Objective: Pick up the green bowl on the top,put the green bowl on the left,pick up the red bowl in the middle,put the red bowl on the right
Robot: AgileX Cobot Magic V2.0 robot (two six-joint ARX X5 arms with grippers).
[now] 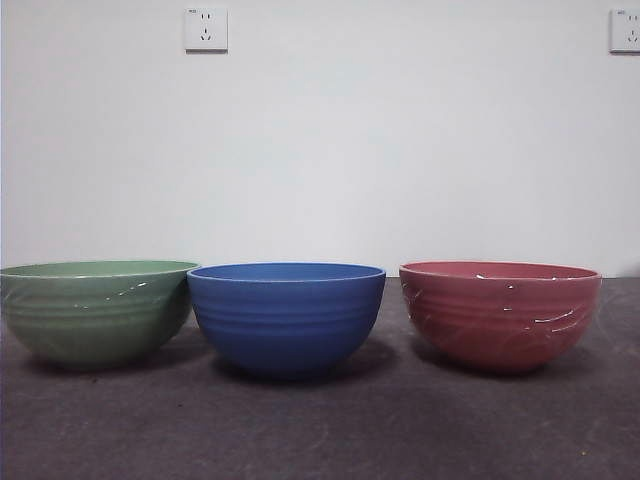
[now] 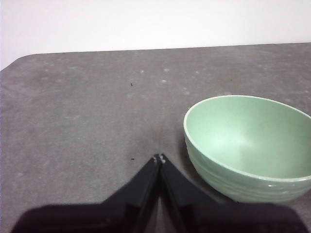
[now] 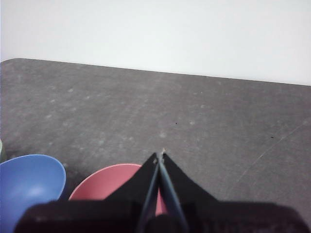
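You are looking across a dark grey, mottled table (image 1: 320,430) that runs back to a plain white wall (image 1: 320,150). Nearest you on that surface, three bowls stand upright in a row. The green bowl (image 1: 95,310) sits on the left, the blue bowl (image 1: 287,317) in the middle, and the red bowl (image 1: 500,314) on the right. The green and blue rims look as if they just meet, though you cannot be sure they touch; a clear gap separates blue from red. All three are empty as far as the wrist views show.

Your left gripper (image 2: 159,157) hangs above bare tabletop just beside the green bowl (image 2: 250,145), its jaws pressed together at the tips and holding nothing. Your right gripper (image 3: 159,154) hovers over the red bowl (image 3: 109,182), its jaws likewise closed tip to tip and empty, with the blue bowl (image 3: 29,187) next to the red one. Neither arm shows in the front view.

Farther back, on the wall, you can see one white socket (image 1: 206,29) high up and a second socket (image 1: 625,30) at the right edge.
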